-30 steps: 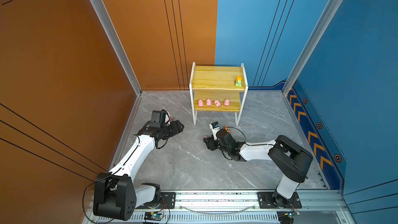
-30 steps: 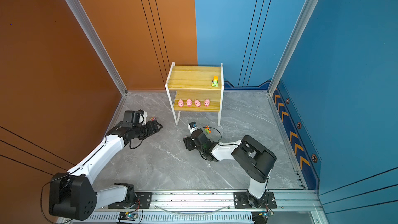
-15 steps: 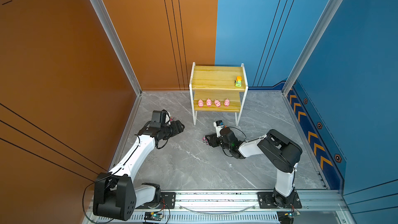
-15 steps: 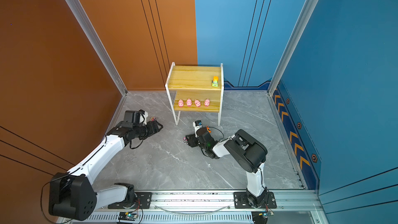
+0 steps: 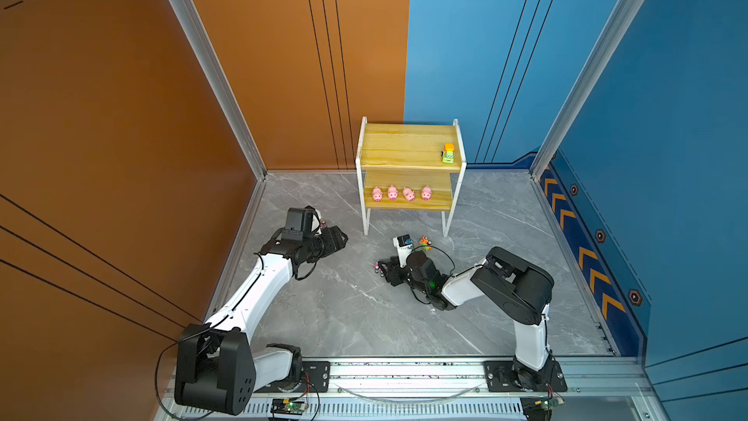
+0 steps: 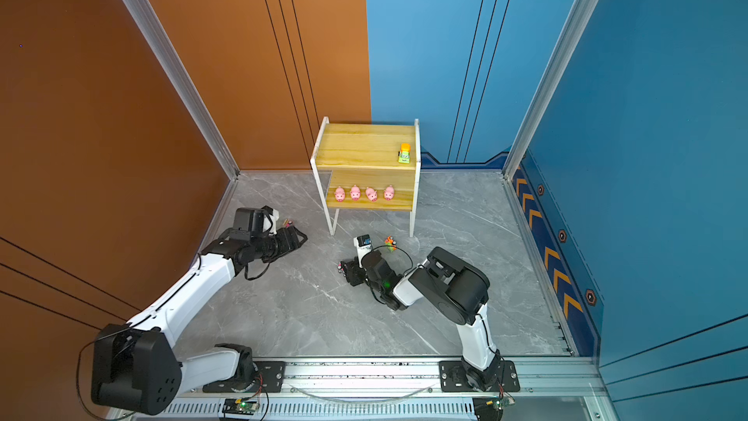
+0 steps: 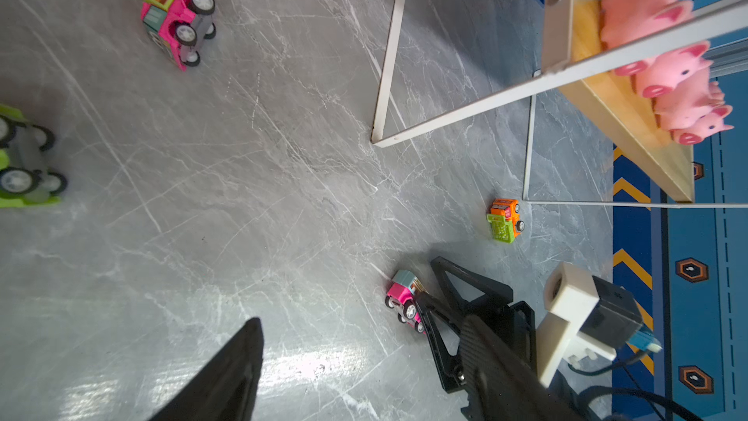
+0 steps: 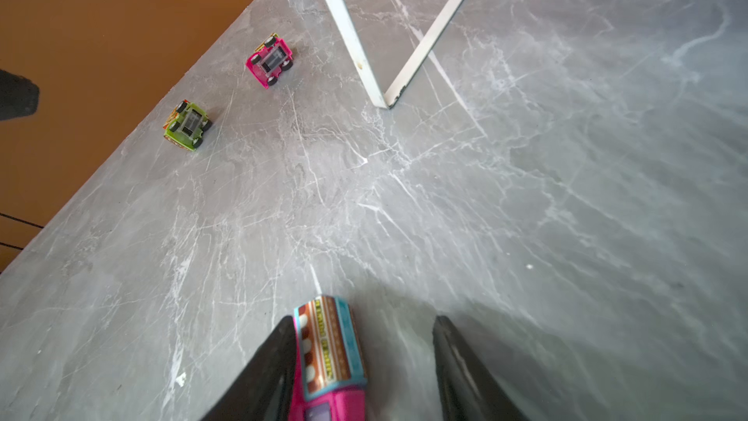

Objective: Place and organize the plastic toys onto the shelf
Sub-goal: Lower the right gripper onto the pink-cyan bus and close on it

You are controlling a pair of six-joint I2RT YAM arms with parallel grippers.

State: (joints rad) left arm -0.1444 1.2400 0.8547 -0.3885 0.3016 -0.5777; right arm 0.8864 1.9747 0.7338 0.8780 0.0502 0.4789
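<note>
Right claw (image 8: 364,319) astride pink car (image 8: 328,350), shelf leg (image 8: 352,34) well apart

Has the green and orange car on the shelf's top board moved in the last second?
No. The car stays at the same front right corner on top of the shelf.

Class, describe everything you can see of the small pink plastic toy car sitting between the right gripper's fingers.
The small pink plastic toy car has a glossy magenta body, a roof sticker striped brown, orange and light blue, and black wheels with pale hubs. It lies on the grey marbled surface, inside the open right gripper: one finger lies against its side; the other stands clear.
</note>
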